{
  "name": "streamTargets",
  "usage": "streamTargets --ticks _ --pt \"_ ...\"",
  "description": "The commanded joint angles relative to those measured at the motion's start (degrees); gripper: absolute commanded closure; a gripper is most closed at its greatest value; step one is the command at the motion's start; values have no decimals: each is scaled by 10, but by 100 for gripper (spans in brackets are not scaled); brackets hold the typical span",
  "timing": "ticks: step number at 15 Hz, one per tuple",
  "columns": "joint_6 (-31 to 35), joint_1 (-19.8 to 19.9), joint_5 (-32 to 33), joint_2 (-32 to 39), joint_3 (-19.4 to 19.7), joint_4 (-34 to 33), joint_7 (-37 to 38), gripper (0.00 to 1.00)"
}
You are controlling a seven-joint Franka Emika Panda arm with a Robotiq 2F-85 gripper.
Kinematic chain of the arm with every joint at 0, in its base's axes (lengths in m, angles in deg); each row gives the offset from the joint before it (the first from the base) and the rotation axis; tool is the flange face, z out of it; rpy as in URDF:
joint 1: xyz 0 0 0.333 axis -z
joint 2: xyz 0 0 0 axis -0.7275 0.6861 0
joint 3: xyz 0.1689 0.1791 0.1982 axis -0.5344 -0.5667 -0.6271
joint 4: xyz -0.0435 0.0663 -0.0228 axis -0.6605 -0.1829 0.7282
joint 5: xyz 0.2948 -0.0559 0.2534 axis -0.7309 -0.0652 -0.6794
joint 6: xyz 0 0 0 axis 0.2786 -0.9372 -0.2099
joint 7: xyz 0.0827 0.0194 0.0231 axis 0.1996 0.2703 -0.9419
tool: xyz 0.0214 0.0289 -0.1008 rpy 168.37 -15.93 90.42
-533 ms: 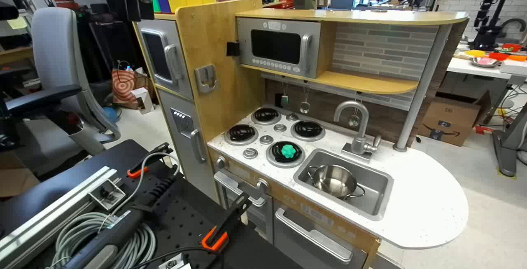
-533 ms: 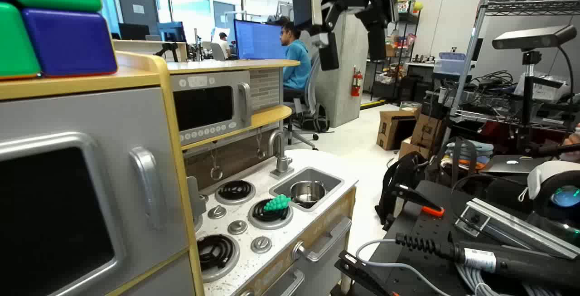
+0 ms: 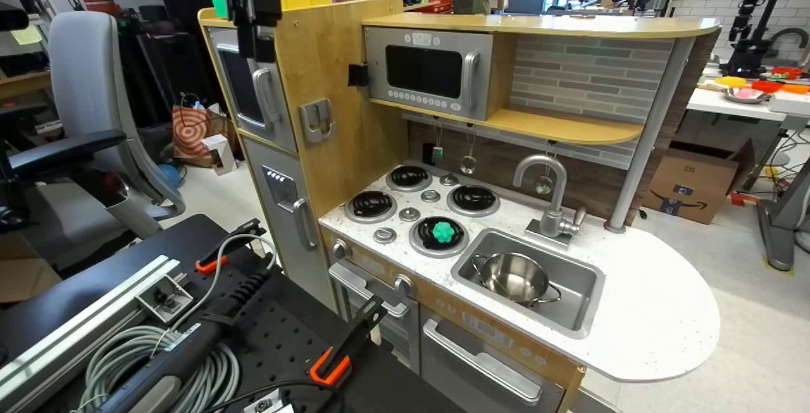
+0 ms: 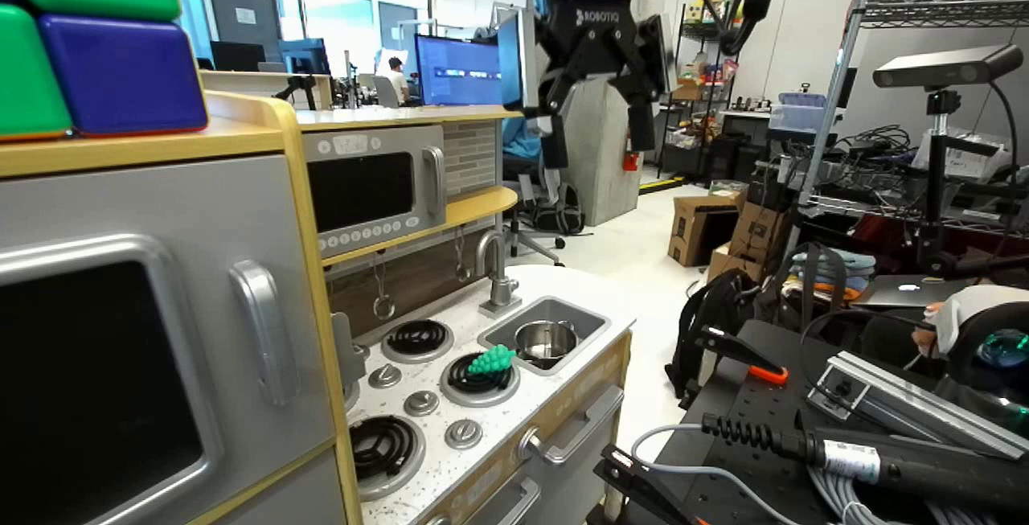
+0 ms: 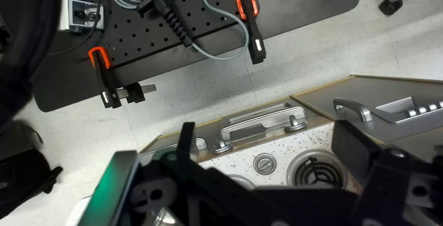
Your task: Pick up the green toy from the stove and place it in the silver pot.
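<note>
The bright green toy [image 3: 443, 232] lies on a front burner of the white stove [image 3: 397, 253], and it shows there in an exterior view [image 4: 492, 359]. The silver pot [image 3: 514, 277] stands upright in the sink beside that burner, and also shows in an exterior view [image 4: 547, 340]. My gripper [image 4: 599, 152] is open and empty, high above the stove and well apart from the toy. In an exterior view its dark fingers [image 3: 256, 40] are in front of the tall cabinet. In the wrist view the open fingers [image 5: 264, 125] frame a knob and burner; the toy is hidden.
The grey sink [image 3: 595, 302] has a tall faucet [image 3: 554, 195] behind it. A microwave [image 3: 430, 71] and shelf overhang the stove's back. A tall cabinet [image 3: 335, 84] rises at its side, with coloured blocks [image 4: 125, 71] on top. A black table [image 3: 278, 331] holds clamps and cable.
My gripper has moved lower in both exterior views, towards the right in one and slightly left in the other. It stays open. The toy and pot have not moved.
</note>
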Motion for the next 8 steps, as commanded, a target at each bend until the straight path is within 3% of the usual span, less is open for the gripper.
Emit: streamTargets --ticks 1,8 --pt "14 4 14 97 21 -61 49 0" --pt "-15 -16 6 247 65 -191 138 0"
